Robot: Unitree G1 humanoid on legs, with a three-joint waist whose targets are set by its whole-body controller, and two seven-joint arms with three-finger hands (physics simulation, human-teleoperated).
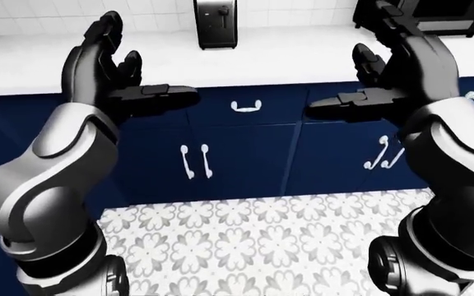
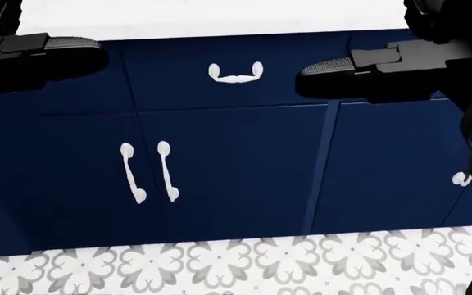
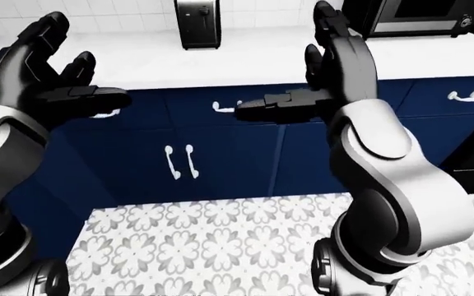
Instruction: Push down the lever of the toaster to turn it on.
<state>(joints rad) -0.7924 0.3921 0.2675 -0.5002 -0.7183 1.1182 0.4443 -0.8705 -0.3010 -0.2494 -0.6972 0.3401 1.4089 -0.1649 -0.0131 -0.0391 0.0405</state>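
A dark toaster (image 1: 216,23) stands on the white counter (image 1: 287,55) against the tiled wall, at the top of the left-eye view; a lever slot runs down its facing side. My left hand (image 1: 117,71) is raised at the left, fingers spread and open, holding nothing. At the right my right hand (image 1: 381,68) is likewise open and empty. Both hands hover short of the counter edge, well below and to either side of the toaster. The head view looks down at the cabinet fronts, with only my thumbs (image 2: 338,67) showing.
Navy cabinets (image 2: 236,172) with white handles (image 2: 234,72) run under the counter. A dark oven or microwave (image 3: 418,15) sits at the top right of the right-eye view. Patterned grey floor tiles (image 1: 262,240) lie between me and the cabinets.
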